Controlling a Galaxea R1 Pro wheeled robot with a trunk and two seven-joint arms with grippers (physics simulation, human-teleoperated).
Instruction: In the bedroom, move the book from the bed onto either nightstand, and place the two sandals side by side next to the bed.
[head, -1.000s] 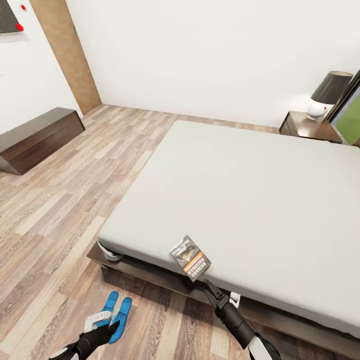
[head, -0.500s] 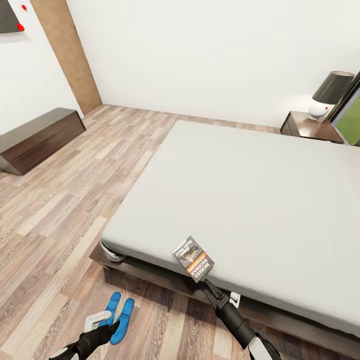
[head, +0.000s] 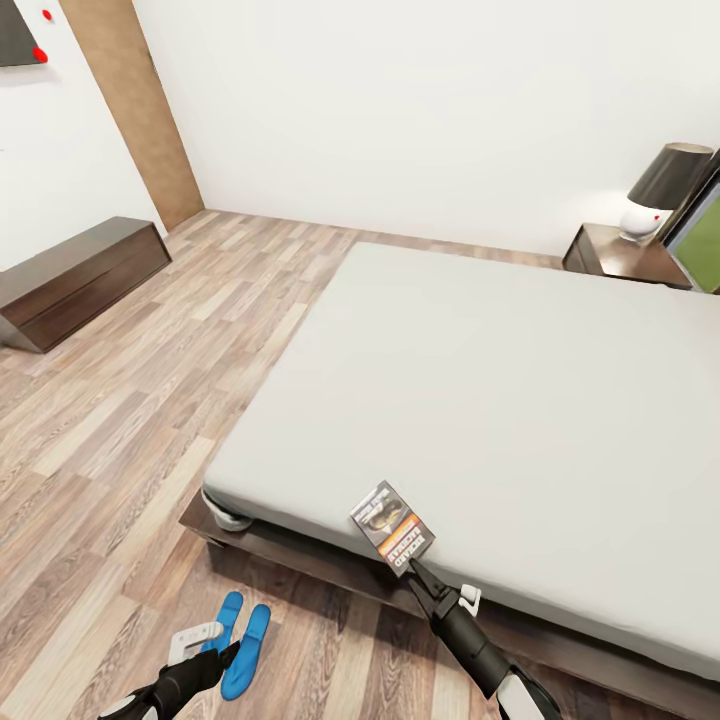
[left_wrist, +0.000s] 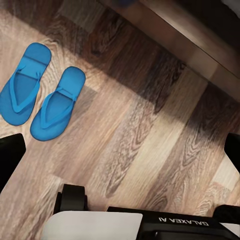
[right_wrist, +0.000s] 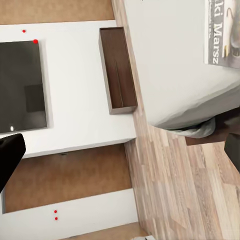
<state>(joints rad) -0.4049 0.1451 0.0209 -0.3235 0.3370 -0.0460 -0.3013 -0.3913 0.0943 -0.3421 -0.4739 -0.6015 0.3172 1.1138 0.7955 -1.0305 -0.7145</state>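
At the bottom left of the head view, the left gripper (head: 205, 645) hangs with jaws spread wide over the two sandals (head: 236, 628), which lie side by side on the floor. Right of centre, the right gripper (head: 418, 575) is open beside the book (head: 393, 526) at the bed (head: 520, 400) edge. The nightstand (head: 622, 254) stands upper right.

Lamp (head: 665, 187), low cabinet (head: 75, 277), wall TV (right_wrist: 22, 86)

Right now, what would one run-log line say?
book: on bed edge | right gripper: beside it | sandals: paired on floor | left gripper: open
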